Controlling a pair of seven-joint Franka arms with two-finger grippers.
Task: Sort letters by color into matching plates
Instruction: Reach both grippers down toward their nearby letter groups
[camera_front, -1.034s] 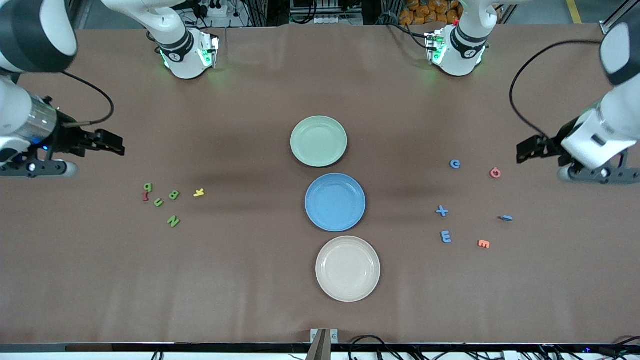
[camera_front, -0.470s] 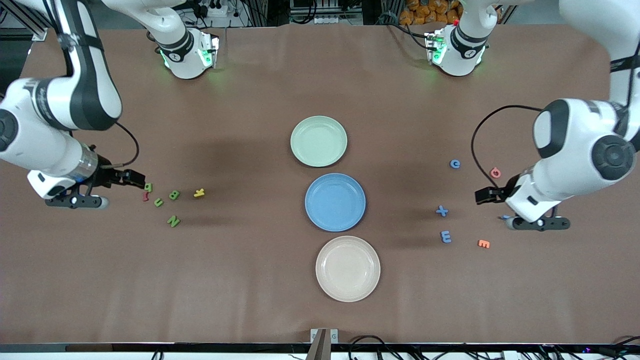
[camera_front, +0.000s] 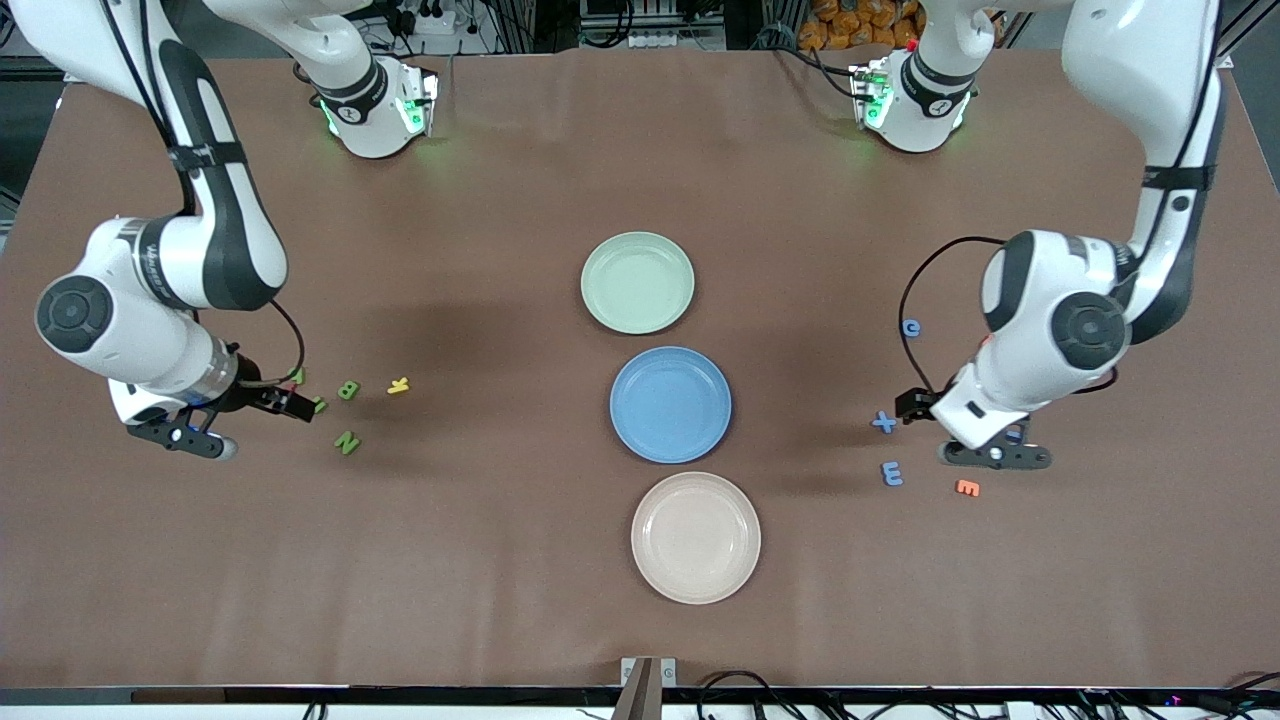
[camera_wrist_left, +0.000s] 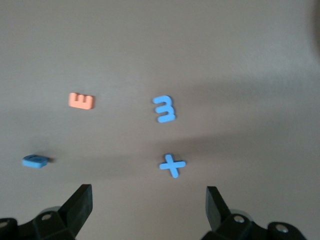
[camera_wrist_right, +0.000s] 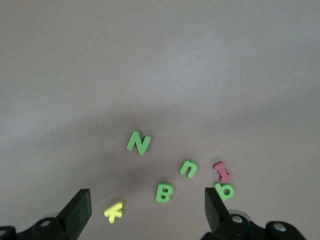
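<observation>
While every letter lies loose on the table, none has reached a plate. Four green letters (camera_front: 347, 441) cluster toward the right arm's end, a yellow letter (camera_front: 399, 385) beside them and a red one (camera_wrist_right: 222, 171) among them. Blue letters (camera_front: 884, 422) are scattered toward the left arm's end, with an orange letter (camera_front: 967, 488) close by. Between the clusters, the mint plate (camera_front: 637, 282) lies farthest from the front camera, the blue plate (camera_front: 670, 404) nearer, the cream plate (camera_front: 695, 537) nearest.

These pieces look light, soft and low, likely to skid or tip; I'd pinch one across its narrow body, fingers straddling it.

The right gripper (camera_front: 290, 403) hovers over the green cluster, the left gripper (camera_front: 915, 405) over the blue cross; both have fingers spread wide, holding nothing.
</observation>
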